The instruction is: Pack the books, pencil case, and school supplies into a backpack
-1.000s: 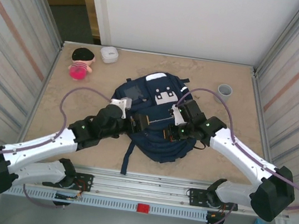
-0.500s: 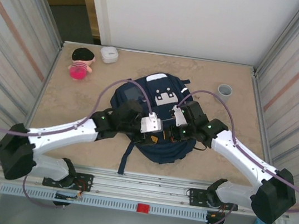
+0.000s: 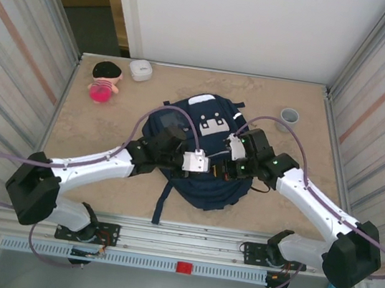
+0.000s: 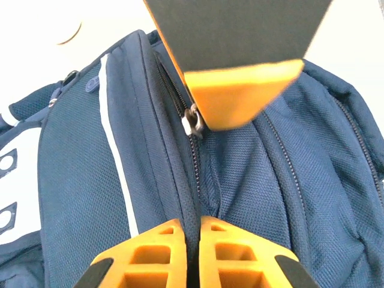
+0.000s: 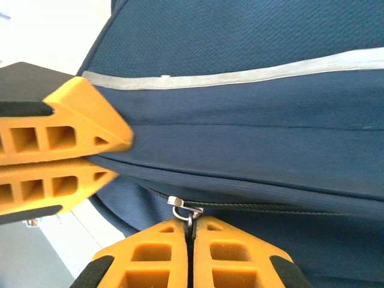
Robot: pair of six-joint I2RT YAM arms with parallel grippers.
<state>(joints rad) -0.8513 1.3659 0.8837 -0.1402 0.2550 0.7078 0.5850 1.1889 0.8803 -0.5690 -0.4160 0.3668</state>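
Note:
The navy backpack (image 3: pixel 209 128) lies flat in the middle of the table, its zip closed along the stretch I can see. My left gripper (image 4: pixel 192 223) is shut on a ridge of backpack fabric beside the zip. My right gripper (image 5: pixel 189 225) is shut on the small metal zipper pull (image 5: pixel 182 207). The two grippers sit close together over the bag's near half, left gripper (image 3: pixel 209 170) and right gripper (image 3: pixel 225 169). In the left wrist view, an orange finger of the right gripper (image 4: pixel 240 90) hangs just above the pull (image 4: pixel 192 120). The books, pencil case and school supplies are out of view.
A small doll with a pink body (image 3: pixel 105 80) and a white rounded box (image 3: pixel 140 70) sit at the back left. A grey cup (image 3: pixel 289 116) stands at the back right. A loose strap (image 3: pixel 161 201) trails toward the front edge. Ribbed metal walls close in both sides.
My left arm swung right from the bag's left side to its middle, and its gripper went from open to shut on the fabric. The right gripper stayed on the zipper pull.

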